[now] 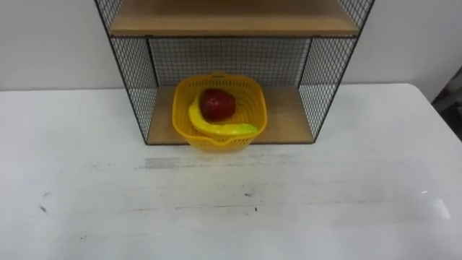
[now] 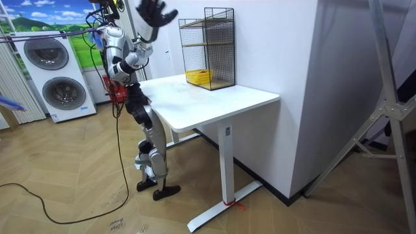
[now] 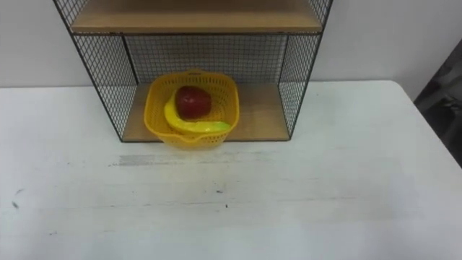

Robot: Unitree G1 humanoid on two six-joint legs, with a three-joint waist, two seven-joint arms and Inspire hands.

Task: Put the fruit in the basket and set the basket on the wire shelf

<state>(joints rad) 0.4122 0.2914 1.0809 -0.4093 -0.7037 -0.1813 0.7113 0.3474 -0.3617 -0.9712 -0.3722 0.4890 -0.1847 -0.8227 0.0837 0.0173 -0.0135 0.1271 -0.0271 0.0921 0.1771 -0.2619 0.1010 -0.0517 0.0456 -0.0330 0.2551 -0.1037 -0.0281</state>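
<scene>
A yellow basket [image 1: 220,108] stands on the bottom wooden board of the black wire shelf [image 1: 133,79], left of its middle, its front lip reaching the board's front edge. Inside it lie a red apple [image 1: 216,103] and a yellow banana [image 1: 216,128] with a green tip. In the room view the basket [image 2: 198,77] sits in the wire shelf [image 2: 208,45] at the far end of the white table [image 2: 214,101]. I stand at the table's other end, at the room view's left. My right hand [image 2: 156,12] is raised high above the table with fingers spread, holding nothing.
The shelf's upper wooden board [image 1: 231,18] spans above the basket. White tabletop [image 1: 231,202] stretches in front of the shelf, with a few small dark marks. Two washing machines [image 2: 55,78] stand behind me, and a metal frame [image 2: 390,104] stands at the room view's right.
</scene>
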